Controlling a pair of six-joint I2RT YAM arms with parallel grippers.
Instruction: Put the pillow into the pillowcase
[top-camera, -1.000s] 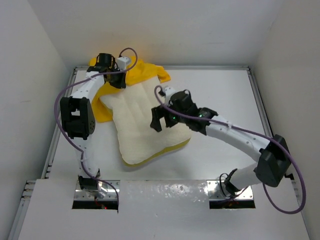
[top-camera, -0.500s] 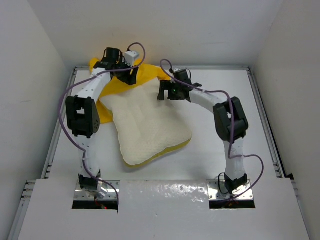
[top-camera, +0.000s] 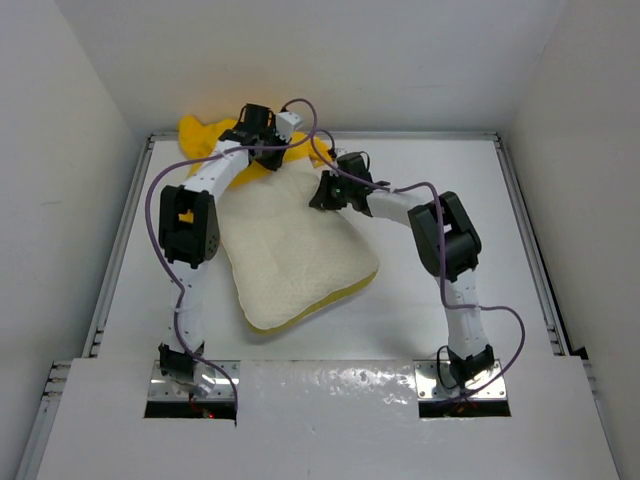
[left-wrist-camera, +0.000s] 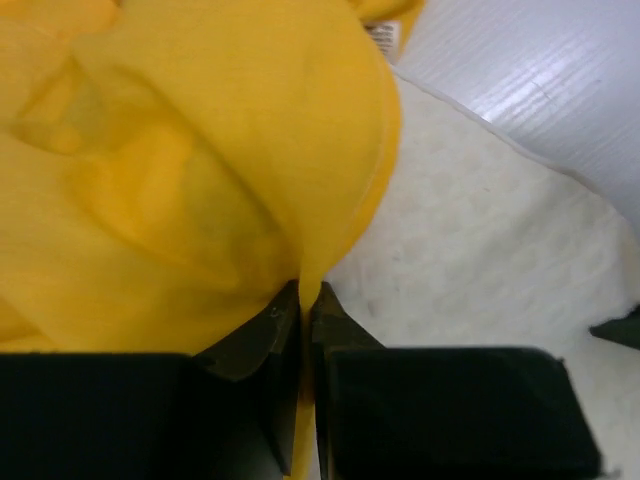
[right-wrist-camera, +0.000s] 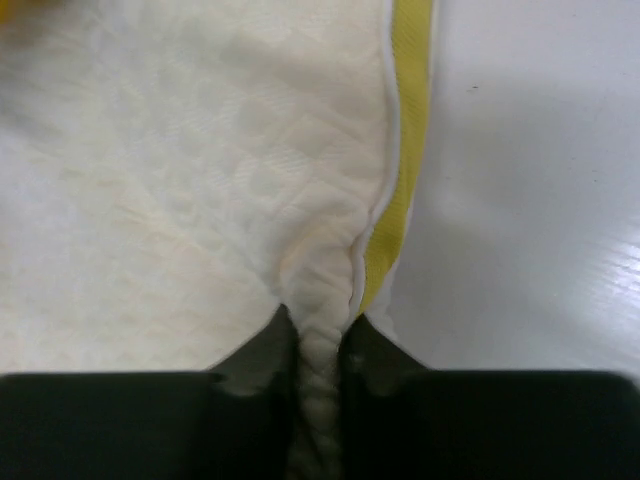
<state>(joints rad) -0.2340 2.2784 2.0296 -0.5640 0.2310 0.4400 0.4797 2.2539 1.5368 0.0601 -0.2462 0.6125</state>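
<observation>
The cream-white pillow (top-camera: 295, 250) lies on the table, its far end under the bunched yellow pillowcase (top-camera: 200, 135) at the back left. My left gripper (top-camera: 268, 157) is shut on a fold of the pillowcase (left-wrist-camera: 200, 170) at the pillow's far edge; the thin cloth runs down between the jaws, with the pillow (left-wrist-camera: 480, 250) just beyond. My right gripper (top-camera: 325, 195) is shut on the pillow's far right edge, pinching the quilted cover (right-wrist-camera: 200, 180) beside its pale yellow band (right-wrist-camera: 405, 130).
A raised rail (top-camera: 420, 134) runs along the back of the white table, with side rails at left (top-camera: 118, 250) and right (top-camera: 525, 235). White walls enclose the workspace. My two arms arch over the back half of the table.
The left gripper moved right along the back edge, opened briefly and shut again on the pillowcase. The right arm swung from mid-pillow to its far right edge and closed from open onto it.
</observation>
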